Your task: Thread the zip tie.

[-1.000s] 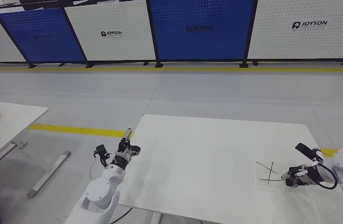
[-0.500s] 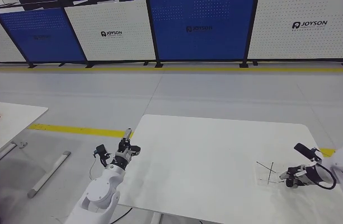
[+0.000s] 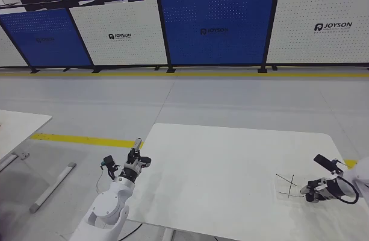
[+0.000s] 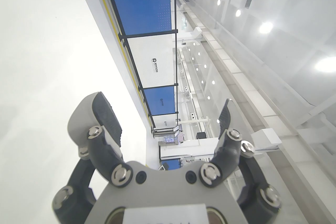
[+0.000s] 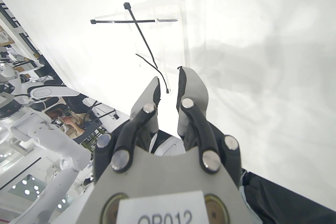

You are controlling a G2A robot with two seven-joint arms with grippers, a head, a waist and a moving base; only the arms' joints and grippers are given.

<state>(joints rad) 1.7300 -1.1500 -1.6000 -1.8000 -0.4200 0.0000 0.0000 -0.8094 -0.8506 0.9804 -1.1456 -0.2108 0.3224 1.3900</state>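
Observation:
Three black zip ties lie near the white table's (image 3: 232, 175) right end. Two of them, zip tie (image 5: 141, 33) and zip tie (image 5: 123, 21), cross each other (image 3: 286, 179). The third zip tie (image 5: 152, 67) (image 3: 291, 194) curves toward my right gripper (image 5: 169, 78) (image 3: 304, 194). Its near end lies on the table, well below the two fingers, and neither pad visibly presses on it. My left gripper (image 4: 168, 109) (image 3: 136, 155) hovers at the table's left edge, wide open and holding nothing, far from the ties.
A clear sheet (image 5: 183, 33) lies under the ties. A second white table (image 3: 15, 129) stands off to the left. Blue and white panels (image 3: 214, 30) line the far side of the floor.
My right gripper has edged slightly left along the table toward the ties, and its arm has shifted a little. The left arm has not moved.

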